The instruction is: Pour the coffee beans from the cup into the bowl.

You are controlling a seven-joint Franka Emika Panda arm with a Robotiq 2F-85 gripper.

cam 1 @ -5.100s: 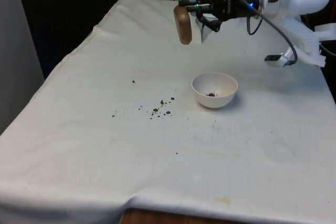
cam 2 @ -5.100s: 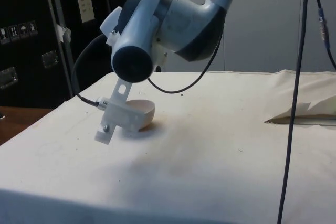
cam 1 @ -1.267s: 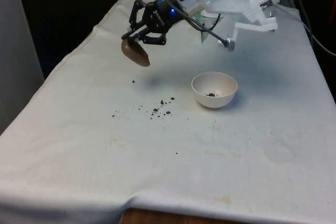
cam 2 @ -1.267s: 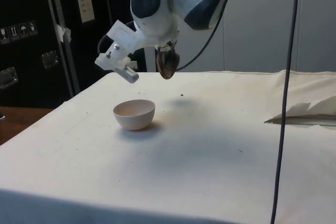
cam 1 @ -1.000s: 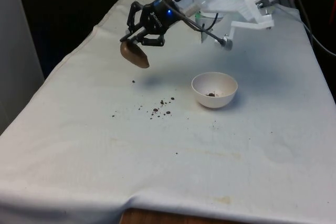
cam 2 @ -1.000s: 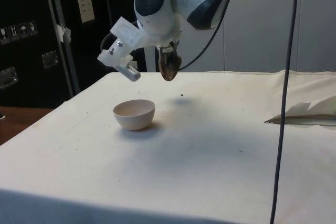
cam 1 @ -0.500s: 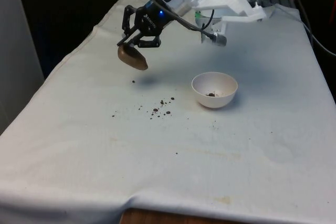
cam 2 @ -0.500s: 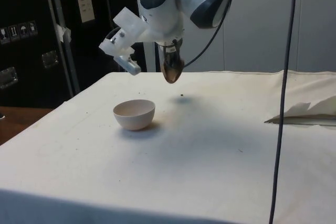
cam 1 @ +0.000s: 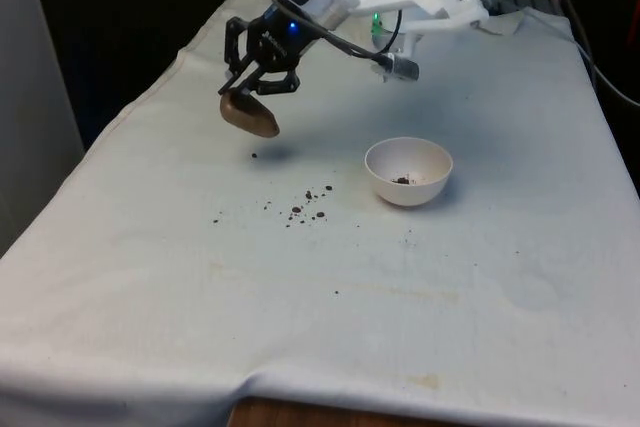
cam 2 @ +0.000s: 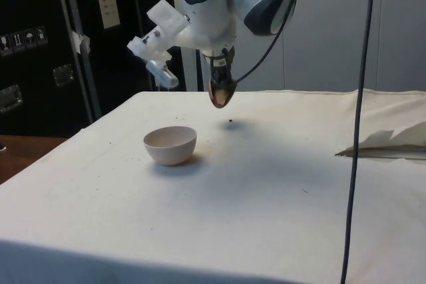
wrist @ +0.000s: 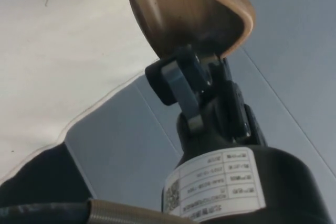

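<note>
Across the tabletop (cam 1: 470, 327) lies a white cloth, creased along its near edge where a strip of brown wood shows beneath; black curtains close off the far end, and in the side view dark cabinets (cam 2: 40, 44) and a pale wall stand behind. A white bowl (cam 1: 408, 172) sits on the cloth toward the far edge, with a few dark coffee beans (cam 1: 402, 180) at its bottom; in the side view they are hidden by its wall (cam 2: 170, 145). More spilled beans (cam 1: 305, 205) lie scattered on the cloth beside the bowl, toward the front view's left edge, and some are mere specks. The end effector (cam 1: 257, 87) hangs above the cloth, well apart from the bowl and nearer the far-left corner in the front view, its fingers pinching the rim of a brown cup (cam 1: 249, 115). The cup is held in the air, tipped over, over bare cloth rather than the bowl. In the wrist view the cup (wrist: 189, 17) shows its mouth and brown inside, with one finger (wrist: 181, 90) against its rim; the cup's lower rim is hidden behind the fingers. A fold of loose cloth (cam 2: 393, 144) rises at the tabletop's edge in the side view, cut off by the frame.
</note>
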